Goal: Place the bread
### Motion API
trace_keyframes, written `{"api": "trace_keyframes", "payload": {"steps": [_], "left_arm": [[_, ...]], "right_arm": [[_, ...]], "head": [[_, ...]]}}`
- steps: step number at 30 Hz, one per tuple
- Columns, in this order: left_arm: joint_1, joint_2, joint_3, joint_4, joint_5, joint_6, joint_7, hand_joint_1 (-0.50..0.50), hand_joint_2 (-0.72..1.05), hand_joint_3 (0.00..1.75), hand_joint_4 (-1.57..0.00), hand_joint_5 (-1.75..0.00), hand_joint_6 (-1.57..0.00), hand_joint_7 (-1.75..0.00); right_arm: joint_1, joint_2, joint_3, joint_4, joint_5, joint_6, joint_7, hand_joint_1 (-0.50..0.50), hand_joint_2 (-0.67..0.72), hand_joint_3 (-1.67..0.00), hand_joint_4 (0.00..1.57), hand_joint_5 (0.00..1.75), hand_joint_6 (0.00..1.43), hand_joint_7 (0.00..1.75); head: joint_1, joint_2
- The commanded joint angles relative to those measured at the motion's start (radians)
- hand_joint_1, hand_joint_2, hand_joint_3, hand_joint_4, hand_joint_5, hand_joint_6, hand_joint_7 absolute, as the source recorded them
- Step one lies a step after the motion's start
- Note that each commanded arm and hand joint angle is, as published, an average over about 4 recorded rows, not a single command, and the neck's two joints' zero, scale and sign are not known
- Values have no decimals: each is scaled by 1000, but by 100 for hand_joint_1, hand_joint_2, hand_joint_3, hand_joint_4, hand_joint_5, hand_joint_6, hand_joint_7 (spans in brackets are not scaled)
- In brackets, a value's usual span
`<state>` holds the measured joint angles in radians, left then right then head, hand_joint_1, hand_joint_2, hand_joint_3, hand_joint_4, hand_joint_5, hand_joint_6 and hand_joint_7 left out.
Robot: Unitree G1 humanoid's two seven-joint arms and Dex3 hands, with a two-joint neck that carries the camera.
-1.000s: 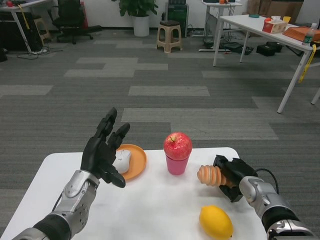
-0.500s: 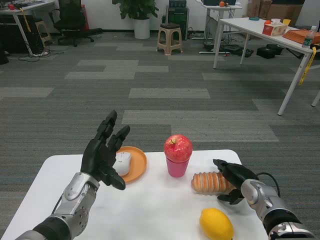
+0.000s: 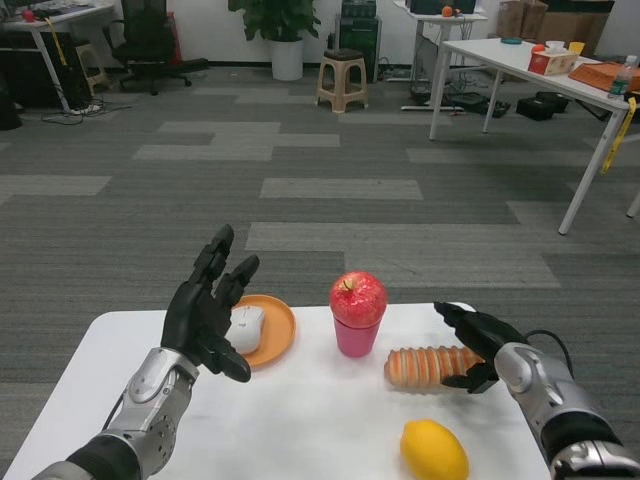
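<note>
The ridged brown bread lies flat on the white table, to the right of the pink cup. My right hand is at the bread's right end with its fingers spread above it; the thumb is close to or just touching that end. Nothing is gripped in it. My left hand hangs raised over the table's left side, fingers apart and empty, beside the orange plate.
A red apple sits on top of a pink cup at the table's middle back. An orange plate holds a white object. A yellow lemon lies near the front edge, below the bread.
The bread went from tilted in my right hand to lying flat on the table. The right hand's fingers have spread and lifted off it. The left hand has stayed put.
</note>
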<state>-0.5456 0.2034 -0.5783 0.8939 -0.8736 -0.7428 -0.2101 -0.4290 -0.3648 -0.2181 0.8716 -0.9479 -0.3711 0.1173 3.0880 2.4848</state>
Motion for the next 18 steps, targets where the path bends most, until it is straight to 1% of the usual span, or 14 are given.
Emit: {"api": "trace_keyframes", "payload": {"steps": [1, 3, 7, 9, 12, 14, 17, 18], "left_arm": [[-24, 5, 1, 12, -5, -7, 0, 50, -46, 9, 0, -41, 0, 0], [-29, 6, 1, 17, -8, -6, 0, 50, -46, 9, 0, -41, 0, 0], [-37, 7, 1, 27, -12, -7, 0, 50, -46, 9, 0, -41, 0, 0], [-40, 7, 1, 30, -14, -7, 0, 50, -46, 9, 0, -41, 0, 0], [-40, 7, 3, 32, -15, -7, 0, 50, -46, 9, 0, -41, 0, 0], [-41, 7, 3, 34, -15, -7, 0, 50, -46, 9, 0, -41, 0, 0], [-45, 5, 3, 40, -15, -7, 0, 50, -46, 9, 0, -41, 0, 0], [-47, 3, 2, 44, -15, -7, 0, 50, -46, 9, 0, -41, 0, 0]], "right_arm": [[36, -13, -25, -59, 31, -15, 28, -38, -41, -56, 0, 0, 0, 0], [51, -13, -44, -88, 45, -24, 38, -38, -41, -56, 0, 0, 0, 0], [84, -9, -63, -151, 116, -49, 66, -38, -41, -56, 0, 0, 0, 0], [98, 0, -79, -180, 161, -64, 89, -38, -41, -56, 0, 0, 0, 0], [112, 17, -117, -193, 236, -101, 107, -38, -41, -58, 0, 0, 0, 0], [118, 31, -142, -193, 302, -138, 107, -38, -41, -58, 0, 0, 0, 0], [124, 68, -180, -182, 451, -220, 82, -38, -41, -56, 0, 0, 0, 0], [125, 86, -181, -177, 532, -240, 72, -38, -43, -56, 0, 0, 0, 0]], "head": [[3, 3], [2, 3], [7, 4], [8, 2], [10, 0], [9, -1], [5, -3], [5, -3]]}}
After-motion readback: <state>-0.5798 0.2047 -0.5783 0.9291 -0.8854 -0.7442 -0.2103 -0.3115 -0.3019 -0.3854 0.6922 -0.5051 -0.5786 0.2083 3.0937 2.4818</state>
